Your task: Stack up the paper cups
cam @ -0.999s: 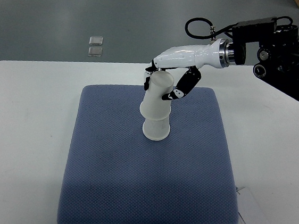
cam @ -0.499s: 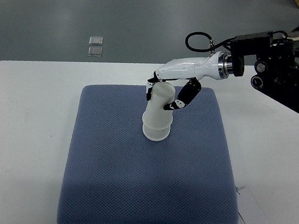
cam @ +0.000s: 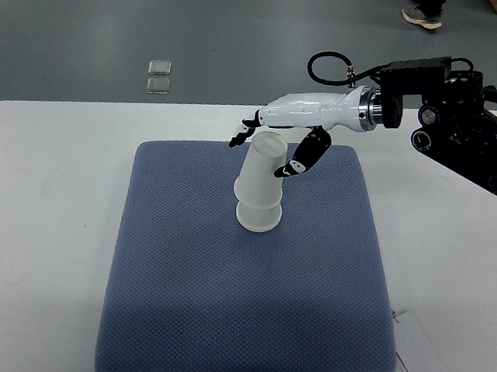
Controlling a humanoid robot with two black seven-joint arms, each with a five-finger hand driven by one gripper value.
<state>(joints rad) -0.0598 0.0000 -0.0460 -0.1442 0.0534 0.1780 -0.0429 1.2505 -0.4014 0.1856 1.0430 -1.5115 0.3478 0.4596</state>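
Two white paper cups (cam: 260, 184) stand upside down, one over the other, near the middle back of the blue mat (cam: 243, 319). My right hand (cam: 266, 143) hovers just above and behind the top cup. Its fingers (cam: 240, 133) are spread and its thumb (cam: 299, 159) hangs beside the cup's upper right edge, apart from the cup or barely brushing it. The hand holds nothing. The left arm is out of view.
The mat lies on a white table (cam: 41, 217). My right arm's black forearm (cam: 477, 130) reaches in from the upper right. A paper tag (cam: 423, 346) lies by the mat's front right corner. Two small clear squares (cam: 159, 76) sit on the floor beyond the table.
The upper cup still sits tilted over the lower one. My right hand has let go, spread its fingers and come down slightly.
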